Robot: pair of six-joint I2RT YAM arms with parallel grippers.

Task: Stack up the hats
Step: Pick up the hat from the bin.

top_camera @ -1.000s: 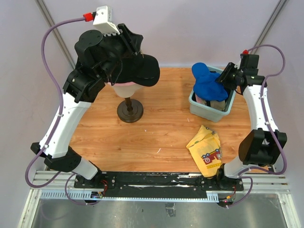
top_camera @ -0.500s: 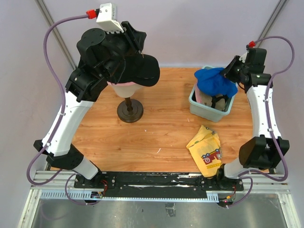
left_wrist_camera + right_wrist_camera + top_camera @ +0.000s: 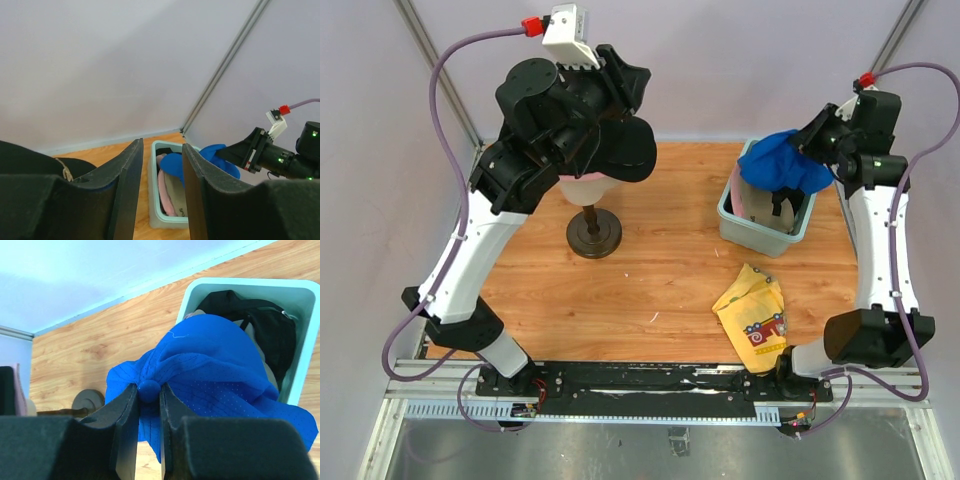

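A black hat (image 3: 625, 150) sits on the mannequin head, with a pale pink edge (image 3: 582, 187) showing beneath it. My left gripper (image 3: 623, 82) hovers just above that hat, open, nothing between its fingers (image 3: 127, 175). My right gripper (image 3: 817, 140) is shut on the top button of the bright blue hat (image 3: 780, 165), which hangs over the teal bin (image 3: 760, 232). In the right wrist view the jaws (image 3: 148, 390) pinch the blue hat (image 3: 210, 365) at its crown. More hats, one black (image 3: 265, 320) and one pale (image 3: 172, 192), lie in the bin.
The mannequin's dark stand (image 3: 594, 232) rests on the wooden table, left of centre. A yellow cloth with red print (image 3: 755, 315) lies near the front right. The bin (image 3: 305, 340) stands at the back right, close to the white walls.
My right gripper closed on the blue hat and lifted it up above the bin. My left arm shifted slightly up and right above the black hat.
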